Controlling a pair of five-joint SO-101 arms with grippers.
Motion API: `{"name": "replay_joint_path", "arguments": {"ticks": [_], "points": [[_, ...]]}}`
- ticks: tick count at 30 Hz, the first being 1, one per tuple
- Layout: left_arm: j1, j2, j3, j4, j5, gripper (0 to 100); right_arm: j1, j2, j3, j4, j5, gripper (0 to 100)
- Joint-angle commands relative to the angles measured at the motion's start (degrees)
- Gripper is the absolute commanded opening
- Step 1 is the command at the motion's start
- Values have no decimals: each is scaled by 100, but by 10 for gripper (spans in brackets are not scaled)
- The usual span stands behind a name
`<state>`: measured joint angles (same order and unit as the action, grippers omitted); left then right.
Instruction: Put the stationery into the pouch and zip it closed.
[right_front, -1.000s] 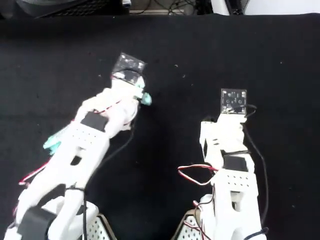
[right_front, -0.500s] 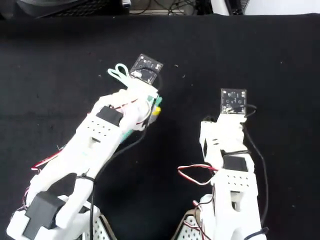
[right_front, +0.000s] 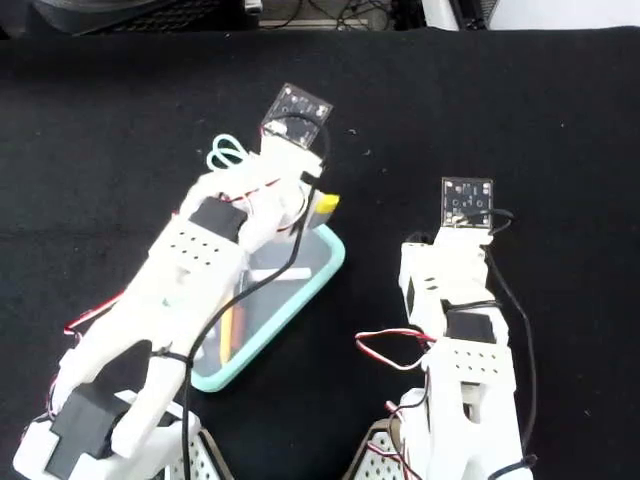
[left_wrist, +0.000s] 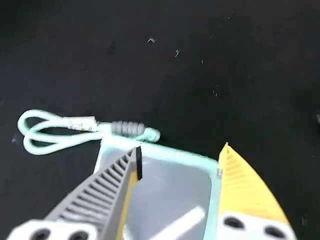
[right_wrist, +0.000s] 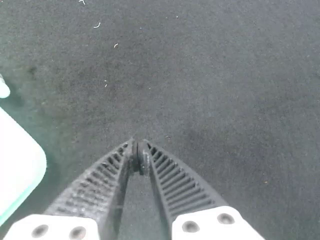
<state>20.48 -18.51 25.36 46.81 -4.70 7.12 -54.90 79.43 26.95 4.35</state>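
left gripper (left_wrist: 180, 148), fingers apart, straddles the far end of the mint pouch (right_front: 322, 277), which lies under the left arm with an orange pen (right_front: 226, 335) in it. right gripper (right_wrist: 138, 152), fingers together, hangs over black cloth (right_wrist: 215, 75) to the pouch's right.

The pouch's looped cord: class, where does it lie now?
In the left wrist view, the looped cord lies on the black table, attached to the zip pull at the far end of the pouch, just beyond the left pincer.
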Motion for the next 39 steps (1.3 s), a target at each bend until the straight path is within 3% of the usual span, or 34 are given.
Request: {"name": "replay_joint_path", "arguments": {"ticks": [1, 4, 6, 11, 14, 20, 26, 31, 39], "points": [[-576, -712, -681, 1363, -264, 167, 53, -75, -22, -123, -18, 12], [-1508, -1398, -716, 2075, -747, 18, 35, -84, -22, -123, -18, 12], [-2264, -1864, -435, 2277, -774, 73, -70, -84, -22, -132, -9, 12], [-3407, -3156, 1191, 2330, -782, 75, -563, -92, 40, -193, 0, 13], [-3846, -4044, 2633, 2215, -826, 79, -703, -92, 215, -686, 0, 25], [-4963, -6180, 4884, 958, -826, 77, -651, -92, 998, -1538, 0, 29], [-5086, -8615, 6571, 721, -826, 79, -589, -92, 1560, -1530, 0, 29], [-5077, -8255, 6870, 721, -800, 78, -396, -101, 1516, -1354, 0, 28], [-5077, -8413, 7204, 1486, -782, 80, -501, -796, 1086, 1257, -53, 32]]}}
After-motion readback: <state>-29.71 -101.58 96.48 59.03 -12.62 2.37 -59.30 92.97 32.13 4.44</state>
